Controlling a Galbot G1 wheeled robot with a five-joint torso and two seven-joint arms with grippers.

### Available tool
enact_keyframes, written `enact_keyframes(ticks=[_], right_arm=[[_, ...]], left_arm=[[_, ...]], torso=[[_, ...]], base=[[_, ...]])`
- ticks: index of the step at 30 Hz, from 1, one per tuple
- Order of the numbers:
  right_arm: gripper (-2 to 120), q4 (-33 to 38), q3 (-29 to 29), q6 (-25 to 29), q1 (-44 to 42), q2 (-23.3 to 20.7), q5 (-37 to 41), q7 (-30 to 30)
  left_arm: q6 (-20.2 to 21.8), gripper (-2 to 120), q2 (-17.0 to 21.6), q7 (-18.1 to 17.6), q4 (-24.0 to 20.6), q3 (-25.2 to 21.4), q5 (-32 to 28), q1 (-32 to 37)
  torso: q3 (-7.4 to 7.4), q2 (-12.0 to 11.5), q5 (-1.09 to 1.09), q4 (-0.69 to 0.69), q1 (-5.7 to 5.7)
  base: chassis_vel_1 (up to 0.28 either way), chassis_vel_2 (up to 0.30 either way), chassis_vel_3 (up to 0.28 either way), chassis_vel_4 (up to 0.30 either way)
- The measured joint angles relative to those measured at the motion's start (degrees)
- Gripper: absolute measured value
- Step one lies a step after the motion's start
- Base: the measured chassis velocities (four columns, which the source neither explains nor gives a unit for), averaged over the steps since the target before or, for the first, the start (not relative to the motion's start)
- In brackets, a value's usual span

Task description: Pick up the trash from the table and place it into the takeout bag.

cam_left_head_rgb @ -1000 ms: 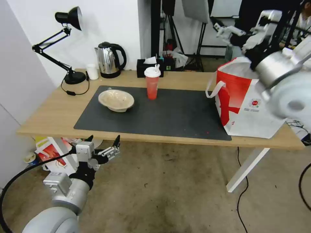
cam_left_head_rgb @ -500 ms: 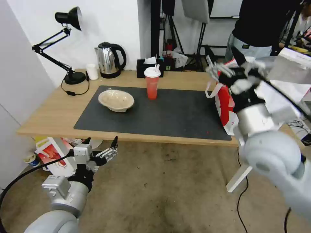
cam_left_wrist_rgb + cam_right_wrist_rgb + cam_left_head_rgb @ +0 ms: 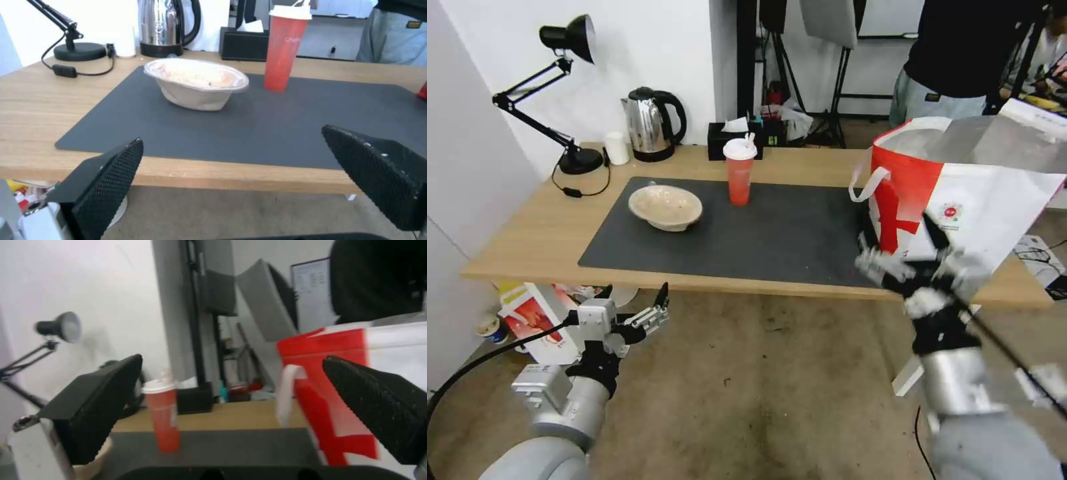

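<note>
Takeout bag (image 3: 954, 193) upright, red-panelled, mouth open.

The bag's (image 3: 960, 200) near lower corner is hidden by the blurred right gripper (image 3: 908, 257); its inside cannot be seen, perhaps holding something.

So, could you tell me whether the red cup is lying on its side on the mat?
No, the red cup stands upright on the dark mat, white lid on top.
</note>
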Motion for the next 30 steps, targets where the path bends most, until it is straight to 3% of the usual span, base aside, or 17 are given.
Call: enact_keyframes(ticks=[6,16,30], right_arm=[[100,-0.1,-2.4,-2.7,-2.3,0.5,-3.1,6.7],[100,-1.4,-6.3,-8.8,-2.7,0.7,-1.8,14.5],[100,-3.1,-9.3,-11.6,-3.8,0.9,-0.6,16.6]], left_arm=[[-0.1,100,-0.4,0.0,0.0,0.0,0.5,0.7],[-0.1,100,-0.2,0.0,0.0,-0.1,0.6,0.9],[-0.1,100,0.0,0.0,-0.1,-0.1,0.6,0.5]], torso=[[0.00,0.0,0.01,-0.01,0.01],[0.01,0.0,0.01,-0.01,0.01],[0.01,0.0,0.00,-0.01,0.01]], base=[[0.000,0.000,0.000,0.000],[0.000,0.000,0.000,0.000],[0.000,0.000,0.000,0.000]])
